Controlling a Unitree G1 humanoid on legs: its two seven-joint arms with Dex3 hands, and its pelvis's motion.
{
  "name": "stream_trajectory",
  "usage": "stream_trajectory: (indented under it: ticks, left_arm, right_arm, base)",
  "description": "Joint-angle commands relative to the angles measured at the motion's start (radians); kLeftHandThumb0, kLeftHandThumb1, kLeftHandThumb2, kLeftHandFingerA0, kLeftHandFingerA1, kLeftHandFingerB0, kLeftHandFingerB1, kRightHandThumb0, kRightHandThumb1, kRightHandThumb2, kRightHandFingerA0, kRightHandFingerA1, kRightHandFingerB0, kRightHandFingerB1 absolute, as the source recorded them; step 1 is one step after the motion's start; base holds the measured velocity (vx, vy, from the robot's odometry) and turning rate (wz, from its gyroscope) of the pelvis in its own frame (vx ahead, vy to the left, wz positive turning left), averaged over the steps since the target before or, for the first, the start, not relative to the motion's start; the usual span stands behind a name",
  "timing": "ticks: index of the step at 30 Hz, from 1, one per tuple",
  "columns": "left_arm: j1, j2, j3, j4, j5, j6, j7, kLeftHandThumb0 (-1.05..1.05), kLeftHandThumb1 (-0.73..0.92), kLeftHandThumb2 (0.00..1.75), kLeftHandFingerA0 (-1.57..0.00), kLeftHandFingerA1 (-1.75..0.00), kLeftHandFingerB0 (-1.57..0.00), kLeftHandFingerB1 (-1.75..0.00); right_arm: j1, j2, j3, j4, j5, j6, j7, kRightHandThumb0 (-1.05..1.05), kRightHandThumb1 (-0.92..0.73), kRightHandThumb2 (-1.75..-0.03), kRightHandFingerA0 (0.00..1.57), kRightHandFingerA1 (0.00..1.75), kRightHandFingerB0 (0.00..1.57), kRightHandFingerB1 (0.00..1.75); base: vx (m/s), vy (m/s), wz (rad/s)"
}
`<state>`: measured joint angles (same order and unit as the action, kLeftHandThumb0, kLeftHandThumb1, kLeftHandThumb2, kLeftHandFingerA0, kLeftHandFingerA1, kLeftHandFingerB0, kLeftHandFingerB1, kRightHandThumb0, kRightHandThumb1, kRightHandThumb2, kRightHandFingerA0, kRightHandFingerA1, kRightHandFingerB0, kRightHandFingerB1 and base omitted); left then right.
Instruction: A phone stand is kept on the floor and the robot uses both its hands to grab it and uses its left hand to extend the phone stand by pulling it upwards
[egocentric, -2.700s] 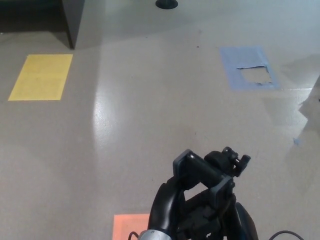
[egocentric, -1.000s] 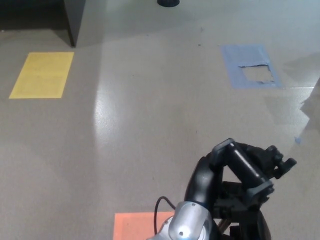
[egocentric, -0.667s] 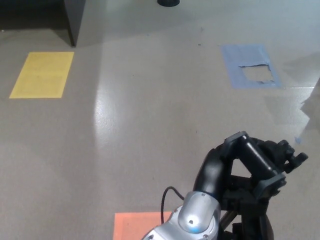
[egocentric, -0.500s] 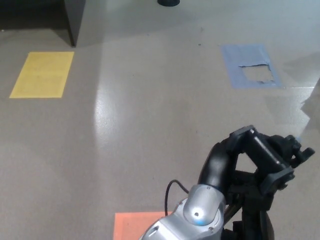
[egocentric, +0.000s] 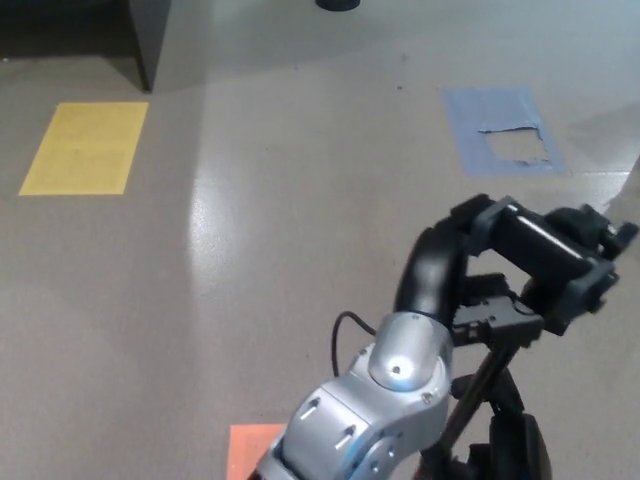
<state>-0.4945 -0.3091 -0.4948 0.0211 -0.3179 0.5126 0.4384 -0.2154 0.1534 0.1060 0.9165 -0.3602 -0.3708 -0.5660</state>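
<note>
The black phone stand shows its clamp head (egocentric: 548, 252) at mid-right, tilted, with a knob at its right end. A thin black pole (egocentric: 472, 395) runs down from it toward the bottom edge. My left hand (egocentric: 438, 272), on a silver forearm (egocentric: 372, 415) rising from the bottom, is shut on the stand just under the clamp head. My right hand (egocentric: 518, 445) is a dark shape at the bottom edge, closed around the stand's lower part and mostly cut off. The stand's base is hidden.
A yellow floor patch (egocentric: 85, 147) lies at the far left and a torn blue tape patch (egocentric: 500, 133) at the far right. An orange patch (egocentric: 245, 450) sits at the bottom edge. A dark furniture leg (egocentric: 148, 40) and a round black base (egocentric: 337, 5) stand at the top.
My left hand has risen and moved right with the clamp head. The pole under it is now exposed and longer. The right hand has stayed low.
</note>
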Motion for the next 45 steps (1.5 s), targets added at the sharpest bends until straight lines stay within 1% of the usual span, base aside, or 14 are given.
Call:
stream_trajectory:
  ticks: [1,3,4,8,14,18,23,30,32,33,34,35,44,45]
  left_arm:
    - [-0.936,-0.399,0.385,-0.123,-0.113,-0.261,0.21,-0.39,0.58,0.56,-0.79,-1.75,-0.75,-1.75]
    - [-0.998,-0.357,0.408,-0.091,-0.13,-0.273,0.196,-0.56,0.4,0.86,-0.96,-1.28,-1.04,-1.33]
    - [-1.027,-0.338,0.412,-0.077,-0.114,-0.262,0.206,-0.45,0.6,0.6,-0.76,-1.64,-0.76,-1.71]
    - [-1.126,-0.292,0.427,-0.026,-0.089,-0.249,0.23,-0.47,0.48,0.88,-0.95,-1.26,-0.92,-1.25]
    - [-1.318,-0.195,0.483,0.122,-0.139,-0.28,0.218,-0.36,0.63,0.64,-0.71,-1.32,-0.73,-1.38]
    - [-1.445,-0.125,0.506,0.248,-0.149,-0.288,0.194,-0.4,0.63,0.63,-0.71,-1.26,-0.7,-0.88]
    - [-1.571,-0.061,0.529,0.377,-0.169,-0.273,0.162,-0.43,0.6,0.69,-0.75,-1.63,-0.76,-1.33]
    - [-1.679,0.002,0.558,0.505,-0.197,-0.262,0.136,-0.42,0.62,0.74,-0.83,-1.63,-0.45,-0.97]
    - [-1.702,0.014,0.572,0.537,-0.21,-0.265,0.143,-0.43,0.54,0.81,-0.83,-1.65,-0.61,-1.17]
    - [-1.72,0.021,0.587,0.563,-0.23,-0.274,0.148,-0.42,0.4,1.02,-1.18,-1.32,-0.84,-1.08]
    - [-1.728,0.024,0.592,0.574,-0.236,-0.277,0.148,-0.42,0.4,1.02,-1.18,-1.32,-0.84,-1.08]
    - [-1.744,0.039,0.599,0.598,-0.246,-0.274,0.139,-0.33,0.45,0.96,-0.93,-1.75,-0.7,-1.34]
    - [-1.805,0.116,0.618,0.681,-0.256,-0.255,0.08,-0.33,0.57,0.83,-0.8,-1.7,-0.55,-1.05]
    - [-1.815,0.128,0.619,0.689,-0.254,-0.265,0.068,-0.31,0.54,0.82,-0.8,-1.75,-0.56,-1.26]
  right_arm:
    - [0.042,0.028,-0.127,0.149,0.208,-0.191,0.144,-0.81,-0.32,-1.01,1.57,1.55,1.57,1.56]
    - [0.043,0.029,-0.121,0.15,0.194,-0.197,0.119,-0.79,-0.29,-1.05,1.57,1.57,1.57,1.58]
    - [0.045,0.031,-0.121,0.151,0.193,-0.195,0.117,-0.82,-0.26,-1.03,1.57,1.56,1.57,1.58]
    - [0.048,0.035,-0.126,0.15,0.196,-0.185,0.113,-0.78,-0.21,-1.05,1.57,1.58,1.57,1.61]
    - [0.039,0.034,-0.129,0.157,0.183,-0.166,0.094,-0.8,-0.2,-1.07,1.57,1.61,1.57,1.63]
    - [0.034,0.041,-0.145,0.163,0.201,-0.18,0.112,-0.77,-0.19,-1.06,1.57,1.59,1.57,1.61]
    - [0.025,0.044,-0.148,0.162,0.2,-0.178,0.108,-0.78,-0.2,-1.05,1.57,1.58,1.57,1.61]
    - [0.015,0.041,-0.144,0.161,0.186,-0.18,0.108,-0.79,-0.22,-1.03,1.57,1.58,1.57,1.6]
    - [0.012,0.04,-0.148,0.159,0.187,-0.177,0.111,-0.78,-0.21,-1.04,1.57,1.57,1.57,1.59]
    - [0.011,0.042,-0.154,0.157,0.194,-0.178,0.118,-0.78,-0.2,-1.05,1.57,1.58,1.57,1.6]
    - [0.01,0.042,-0.156,0.156,0.196,-0.177,0.119,-0.78,-0.2,-1.05,1.57,1.58,1.57,1.6]
    - [0.009,0.04,-0.157,0.153,0.195,-0.174,0.118,-0.79,-0.21,-1.06,1.57,1.59,1.57,1.61]
    - [0.011,0.035,-0.163,0.153,0.191,-0.171,0.117,-0.79,-0.2,-1.06,1.57,1.59,1.57,1.61]
    - [0.012,0.034,-0.163,0.153,0.192,-0.176,0.12,-0.77,-0.21,-1.05,1.57,1.57,1.57,1.59]
  base:
    - [0.0,0.0,0.0]
    - [0.0,0.0,0.0]
    - [0.0,0.0,0.0]
    - [0.0,0.0,0.0]
    - [0.0,0.0,0.0]
    - [0.0,0.0,0.0]
    - [0.0,0.0,0.0]
    - [0.0,0.0,0.0]
    - [0.0,0.0,0.0]
    - [0.0,0.0,0.0]
    - [0.0,0.0,0.0]
    - [0.0,0.0,0.0]
    - [0.0,0.0,0.0]
    - [0.0,0.0,0.0]
